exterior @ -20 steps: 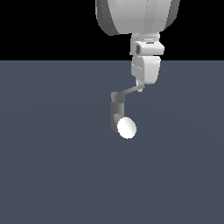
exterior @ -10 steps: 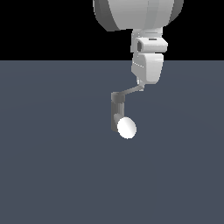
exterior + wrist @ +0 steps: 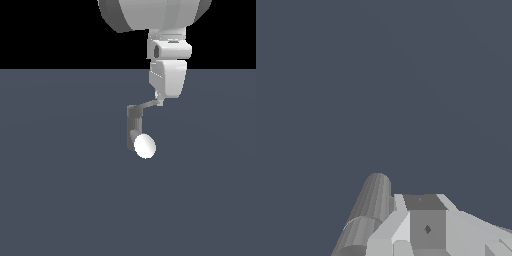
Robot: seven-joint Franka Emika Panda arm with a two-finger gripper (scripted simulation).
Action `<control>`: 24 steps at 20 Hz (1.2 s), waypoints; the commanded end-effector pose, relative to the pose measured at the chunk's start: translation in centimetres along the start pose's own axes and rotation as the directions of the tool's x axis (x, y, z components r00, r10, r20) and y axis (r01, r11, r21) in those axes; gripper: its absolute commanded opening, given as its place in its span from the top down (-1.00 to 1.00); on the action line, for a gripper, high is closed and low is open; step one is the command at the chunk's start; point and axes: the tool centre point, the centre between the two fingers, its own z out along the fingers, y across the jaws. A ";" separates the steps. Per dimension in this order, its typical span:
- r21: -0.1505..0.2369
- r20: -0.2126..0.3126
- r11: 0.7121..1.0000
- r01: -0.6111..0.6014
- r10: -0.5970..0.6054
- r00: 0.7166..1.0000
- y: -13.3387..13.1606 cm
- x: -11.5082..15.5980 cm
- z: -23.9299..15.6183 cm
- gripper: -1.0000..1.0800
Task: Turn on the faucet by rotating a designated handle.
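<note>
Faucet: the faucet (image 3: pixel 134 126) stands upright in the middle of the exterior view, dark grey, with a white round end (image 3: pixel 144 146) low on its front.
Handle: the handle (image 3: pixel 148 104) is a thin bar running from the faucet's top toward the exterior view's right, rising a little.
Gripper: the gripper (image 3: pixel 160 98) hangs from the top of the frame, right at the handle's far tip.
Jaws: I cannot tell how wide they are or if they hold the bar.
Next push: probably sideways against the bar's tip, not along it.
</note>
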 end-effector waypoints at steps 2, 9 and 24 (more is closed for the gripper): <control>-0.032 0.009 0.999 0.009 -0.009 1.000 2.0 -1.5 1.2 1.00; -0.042 0.010 0.999 0.004 -0.004 1.000 4.1 -2.6 1.4 1.00; -0.042 0.010 0.999 0.003 -0.003 1.000 4.7 -9.6 1.3 1.00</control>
